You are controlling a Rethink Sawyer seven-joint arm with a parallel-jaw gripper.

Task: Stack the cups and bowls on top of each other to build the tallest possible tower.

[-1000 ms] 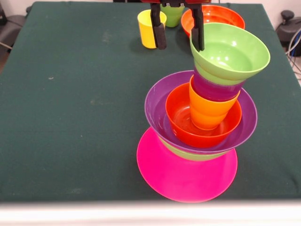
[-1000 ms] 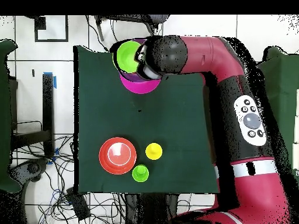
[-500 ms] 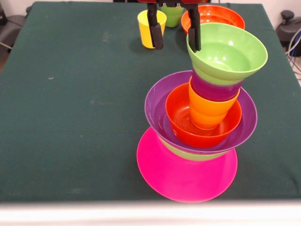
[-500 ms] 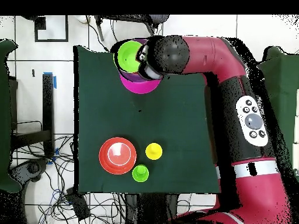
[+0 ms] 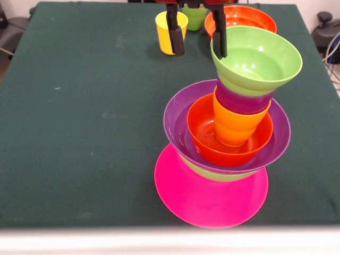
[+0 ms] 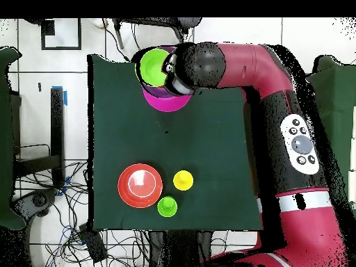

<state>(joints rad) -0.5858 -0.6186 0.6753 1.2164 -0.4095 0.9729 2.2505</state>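
Near the front edge of the dark green surface (image 5: 79,106) sits the tower (image 5: 228,133), and it's a pretty colourful pile. At the bottom is the big pink bowl (image 5: 210,196), flipped so its wide side spreads on the cloth. On that there's a sliver of a light green piece (image 5: 220,175); can't tell exactly what it is since it's mostly hidden. Then comes the wide purple bowl (image 5: 178,117), right way up, with an orange-red bowl (image 5: 204,133) nested inside it. An orange cup (image 5: 236,125) stands in that bowl, a purple cup (image 5: 241,100) is on top of the orange one, and the light green bowl (image 5: 257,61) caps it all, mouth up. The upper part leans a bit toward the right side of the front view.

The hand (image 5: 197,37) hangs just beside the top green bowl, up at the picture's top edge. Its two black fingers (image 5: 176,36) are spread apart with nothing between them, so it's empty. One finger is right up against the bowl's rim in the front view, but whether it actually touches, I can't tell.

Farther back on the surface are the leftovers: a yellow cup (image 5: 169,29), a light green cup (image 5: 195,16) partly hidden behind the hand, and a second orange-red bowl (image 5: 249,18). In the overhead view those three sit close together, well apart from the tower, and the red arm (image 6: 278,111) curves over from the side to reach the stack.
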